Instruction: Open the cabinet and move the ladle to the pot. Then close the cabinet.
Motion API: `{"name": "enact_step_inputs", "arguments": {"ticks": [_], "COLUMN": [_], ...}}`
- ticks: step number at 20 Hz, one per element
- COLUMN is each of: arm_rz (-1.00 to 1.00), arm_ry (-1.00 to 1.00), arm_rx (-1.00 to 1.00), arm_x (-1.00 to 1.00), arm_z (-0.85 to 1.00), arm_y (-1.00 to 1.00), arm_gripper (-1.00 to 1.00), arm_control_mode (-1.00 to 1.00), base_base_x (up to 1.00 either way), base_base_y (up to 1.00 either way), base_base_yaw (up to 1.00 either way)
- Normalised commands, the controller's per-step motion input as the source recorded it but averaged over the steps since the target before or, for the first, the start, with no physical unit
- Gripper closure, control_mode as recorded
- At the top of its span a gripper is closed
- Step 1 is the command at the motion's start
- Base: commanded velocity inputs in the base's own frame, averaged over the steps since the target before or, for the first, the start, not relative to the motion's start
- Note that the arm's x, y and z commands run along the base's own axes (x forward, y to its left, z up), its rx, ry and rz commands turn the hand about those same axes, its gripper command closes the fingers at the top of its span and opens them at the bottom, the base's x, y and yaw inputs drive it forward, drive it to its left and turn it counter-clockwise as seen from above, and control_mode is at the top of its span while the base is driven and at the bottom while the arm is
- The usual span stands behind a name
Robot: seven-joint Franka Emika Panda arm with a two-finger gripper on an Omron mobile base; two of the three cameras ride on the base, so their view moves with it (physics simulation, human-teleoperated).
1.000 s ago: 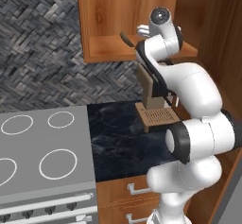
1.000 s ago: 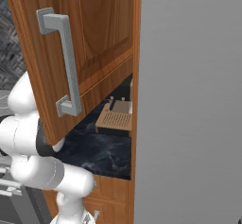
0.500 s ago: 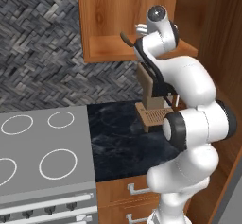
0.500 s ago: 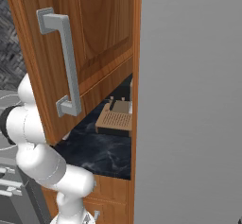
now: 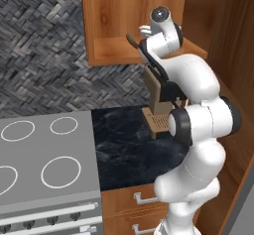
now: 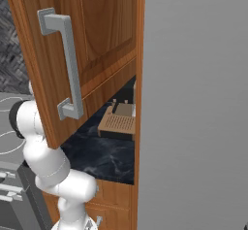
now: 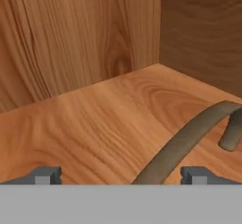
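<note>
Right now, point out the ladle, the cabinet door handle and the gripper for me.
ladle (image 7: 189,135): hand view, on its curved handle.
cabinet door handle (image 6: 69,69): right base view, middle of the silver bar.
gripper (image 7: 120,173): hand view, midway between the open fingertips.

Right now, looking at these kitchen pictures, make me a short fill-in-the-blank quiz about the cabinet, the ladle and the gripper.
1. The door of the cabinet stands ____.
2. The ladle lies on the cabinet's wooden ____.
3. The gripper has its jaws ____, one fingertip on each side of the ladle's handle.
4. The stovetop carries four burner ____.

Missing words: open; shelf; open; rings
</note>
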Motion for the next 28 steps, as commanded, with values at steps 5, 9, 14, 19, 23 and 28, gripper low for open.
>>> {"name": "enact_step_inputs", "arguments": {"ticks": [5, 9, 14, 19, 23, 28], "arm_rz": [0.0, 0.0, 0.0, 0.0, 0.0, 0.0], "arm_ry": [0.03, 0.02, 0.05, 0.06, 0.19, 0.15], "arm_rx": [0.0, 0.0, 0.0, 0.0, 0.0, 0.0], "arm_x": [0.4, 0.35, 0.24, 0.02, -0.16, -0.19], "arm_z": [-0.03, 0.0, 0.0, -0.08, -0.27, -0.24], "arm_y": [0.0, 0.0, 0.0, 0.0, -0.03, 0.0], "arm_gripper": [-1.0, -1.0, 1.0, 1.0, 1.0, 1.0], "arm_control_mode": [-1.0, -1.0, -1.0, -1.0, -1.0, -1.0], "base_base_x": [0.0, 0.0, 0.0, 0.0, 0.0, 0.0], "base_base_y": [0.0, 0.0, 0.0, 0.0, 0.0, 0.0], "base_base_yaw": [0.0, 0.0, 0.0, 0.0, 0.0, 0.0]}}
